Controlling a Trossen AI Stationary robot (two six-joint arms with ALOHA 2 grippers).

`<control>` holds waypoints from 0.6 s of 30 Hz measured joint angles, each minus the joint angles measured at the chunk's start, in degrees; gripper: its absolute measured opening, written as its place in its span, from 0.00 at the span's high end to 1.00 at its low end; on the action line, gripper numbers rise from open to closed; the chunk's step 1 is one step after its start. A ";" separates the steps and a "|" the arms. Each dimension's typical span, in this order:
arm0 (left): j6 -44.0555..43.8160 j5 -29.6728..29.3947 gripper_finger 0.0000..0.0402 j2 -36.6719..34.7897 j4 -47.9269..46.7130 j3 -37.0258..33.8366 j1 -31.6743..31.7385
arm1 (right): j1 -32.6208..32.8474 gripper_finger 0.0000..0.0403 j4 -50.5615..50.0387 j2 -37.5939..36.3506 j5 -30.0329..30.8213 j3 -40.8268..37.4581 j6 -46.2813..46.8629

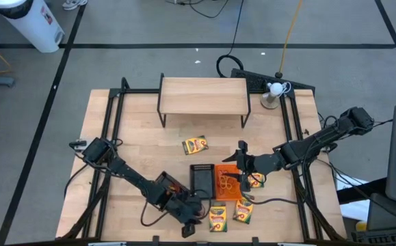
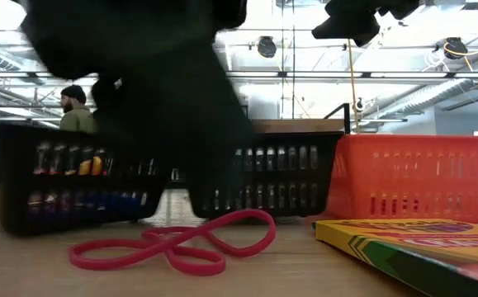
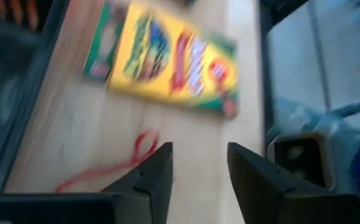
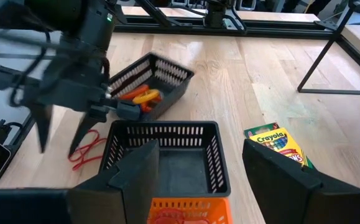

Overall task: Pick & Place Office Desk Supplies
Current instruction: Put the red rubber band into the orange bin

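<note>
A red rubber band [image 3: 114,167] lies loose on the wood near the table's front edge, also seen in the low view as the red rubber band [image 2: 172,243]. My left gripper [image 3: 198,171] hovers open just over it, the band beside one fingertip. A crayon box [image 3: 167,59] lies just past it. One black tray [image 4: 161,74] holds orange and yellow bands; a second black tray [image 4: 167,134] and the orange tray [image 1: 226,183] stand next to it. My right gripper [image 4: 198,174] waits open above the orange tray.
More crayon boxes lie at mid-table [image 1: 195,145] and near the front edge [image 1: 243,210]. A wooden shelf [image 1: 203,96] and a white ball on a stand [image 1: 274,92] stand at the far side. A person [image 2: 75,107] is in the room behind.
</note>
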 joint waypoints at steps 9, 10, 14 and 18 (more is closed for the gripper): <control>3.33 -2.21 0.63 -0.65 9.21 0.15 -2.28 | 0.00 0.45 -0.01 0.00 0.00 0.00 0.00; 3.31 -2.22 0.64 -0.72 9.19 0.66 -2.56 | 0.00 0.45 0.03 0.01 0.00 0.00 -0.02; 6.22 -3.61 0.67 -0.71 9.08 4.91 -4.87 | 0.00 0.45 0.05 0.02 0.00 0.00 -1.09; 11.32 -11.99 0.68 -0.79 5.56 7.78 -8.82 | -0.01 0.45 0.70 0.02 0.00 -0.57 -1.25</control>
